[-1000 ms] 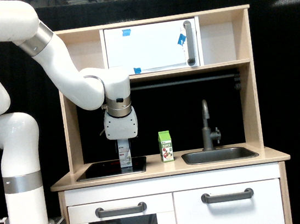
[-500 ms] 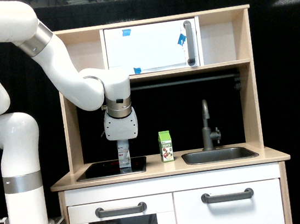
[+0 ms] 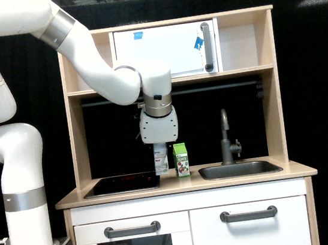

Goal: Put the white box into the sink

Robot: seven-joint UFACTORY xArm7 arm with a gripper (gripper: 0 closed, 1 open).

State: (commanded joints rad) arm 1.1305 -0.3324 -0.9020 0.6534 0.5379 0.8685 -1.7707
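The white box (image 3: 162,160) hangs upright just above the counter, its top caught in my gripper (image 3: 160,150), which is shut on it. It hovers over the right edge of the black hob plate (image 3: 122,184), close to the left of the green juice carton (image 3: 181,159). The sink (image 3: 239,170), a dark grey basin with a tall curved tap (image 3: 227,138), lies further toward the exterior view's right. My fingers are mostly hidden behind the white wrist housing.
The toy kitchen has a wooden counter (image 3: 184,186), side walls and an upper shelf with a white cabinet door (image 3: 165,51). My arm reaches in under that shelf. Two drawer handles (image 3: 132,229) sit below the counter.
My gripper has lifted the white box off the hob plate and carried it toward the exterior view's right, up beside the green carton.
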